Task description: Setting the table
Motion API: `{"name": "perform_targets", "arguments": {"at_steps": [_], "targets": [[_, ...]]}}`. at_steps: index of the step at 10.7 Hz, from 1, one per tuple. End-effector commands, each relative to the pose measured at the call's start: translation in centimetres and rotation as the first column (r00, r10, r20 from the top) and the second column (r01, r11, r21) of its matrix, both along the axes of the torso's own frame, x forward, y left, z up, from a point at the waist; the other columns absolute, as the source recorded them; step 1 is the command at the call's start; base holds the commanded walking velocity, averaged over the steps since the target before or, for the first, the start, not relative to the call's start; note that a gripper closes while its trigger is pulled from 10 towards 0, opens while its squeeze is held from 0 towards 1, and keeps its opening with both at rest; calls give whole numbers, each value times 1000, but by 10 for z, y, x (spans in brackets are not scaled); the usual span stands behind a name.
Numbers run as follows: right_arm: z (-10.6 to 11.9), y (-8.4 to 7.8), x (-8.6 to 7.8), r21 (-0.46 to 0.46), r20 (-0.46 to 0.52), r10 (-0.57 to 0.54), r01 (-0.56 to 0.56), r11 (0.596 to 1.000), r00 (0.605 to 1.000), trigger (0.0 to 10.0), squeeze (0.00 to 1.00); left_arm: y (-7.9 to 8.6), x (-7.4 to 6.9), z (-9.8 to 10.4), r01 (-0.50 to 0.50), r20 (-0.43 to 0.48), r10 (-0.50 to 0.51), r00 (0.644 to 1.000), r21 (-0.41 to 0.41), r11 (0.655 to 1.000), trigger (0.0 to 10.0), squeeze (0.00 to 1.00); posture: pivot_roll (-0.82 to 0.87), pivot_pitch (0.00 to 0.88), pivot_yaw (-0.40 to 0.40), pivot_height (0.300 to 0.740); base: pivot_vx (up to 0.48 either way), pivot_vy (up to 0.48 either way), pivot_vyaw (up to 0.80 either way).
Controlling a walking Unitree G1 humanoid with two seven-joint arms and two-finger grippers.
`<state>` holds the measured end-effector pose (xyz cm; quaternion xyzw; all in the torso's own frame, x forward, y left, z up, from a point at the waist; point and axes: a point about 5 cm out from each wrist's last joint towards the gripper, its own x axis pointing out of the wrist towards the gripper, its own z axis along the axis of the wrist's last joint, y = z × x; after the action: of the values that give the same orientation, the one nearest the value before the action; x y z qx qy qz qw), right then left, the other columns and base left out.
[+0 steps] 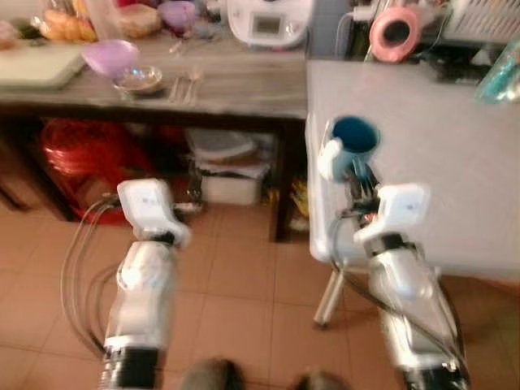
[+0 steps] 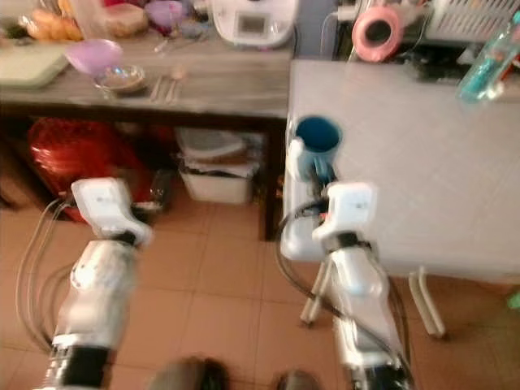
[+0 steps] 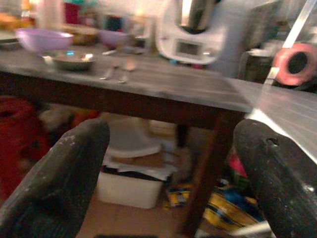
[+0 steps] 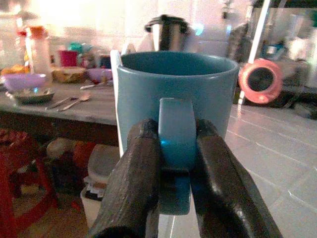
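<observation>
A blue mug [image 1: 354, 140] is held upright by its handle in my right gripper [image 4: 176, 163], which is shut on it. The mug hangs at the near left edge of the pale grey table [image 1: 439, 154]. In the right wrist view the two black fingers [image 4: 136, 173] pinch the mug's handle [image 4: 175, 134]. My left gripper [image 3: 168, 163] is open with nothing between its fingers, held a little above table height in front of the dark wooden table [image 1: 236, 89]. On that table lie a purple bowl [image 1: 110, 57], a metal dish [image 1: 138, 80] and cutlery [image 1: 185, 85].
A white kitchen appliance [image 1: 268, 20] and food containers stand at the back of the wooden table. A pink tape roll [image 1: 394, 32] sits at the far edge of the grey table. Under the wooden table are a red stool [image 1: 85, 154] and a white bin [image 1: 231, 183]. Tiled floor lies below.
</observation>
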<state>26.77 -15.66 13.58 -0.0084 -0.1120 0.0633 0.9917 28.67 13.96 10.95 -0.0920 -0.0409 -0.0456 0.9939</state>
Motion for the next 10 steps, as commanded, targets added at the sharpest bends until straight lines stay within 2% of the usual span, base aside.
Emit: {"name": "perform_targets", "arguments": {"at_steps": [1,3,4,6,7,8,10], "targets": [[4,1,-2,11,17,0,0,1000,1000,10000,0,3,3,3,-1,18,0,1000,30,1000,10000,0,-64,0,27,740,292,382,0],[-13,-11,-11,51,-52,-95,97,994,994,10000,0,3,1,-1,-18,16,18,1000,34,999,10000,0,-73,0,23,740,347,330,0],[-15,-12,-15,17,-56,-105,107,994,993,10000,0,0,-4,-6,-5,3,5,1000,25,1000,10000,0,-79,0,30,740,431,0,0],[-7,-5,-7,0,-43,-84,84,996,996,10000,0,-9,-4,-7,35,10,-35,999,52,998,10000,0,-83,0,25,740,446,0,0],[-3,-4,-3,-15,-35,-86,85,996,996,10000,0,-7,-3,-6,24,14,-25,1000,68,997,10000,0,-84,0,28,740,465,0,0],[-6,-8,2,-65,-51,-138,135,989,989,10000,0,-5,-4,-6,18,22,-20,1000,73,997,10000,0,-83,0,27,740,480,0,0],[-7,-4,5,-114,-53,-107,101,988,993,10000,0,-4,-3,-5,15,21,-16,1000,68,998,10000,0,-86,0,26,740,480,0,0]]}}
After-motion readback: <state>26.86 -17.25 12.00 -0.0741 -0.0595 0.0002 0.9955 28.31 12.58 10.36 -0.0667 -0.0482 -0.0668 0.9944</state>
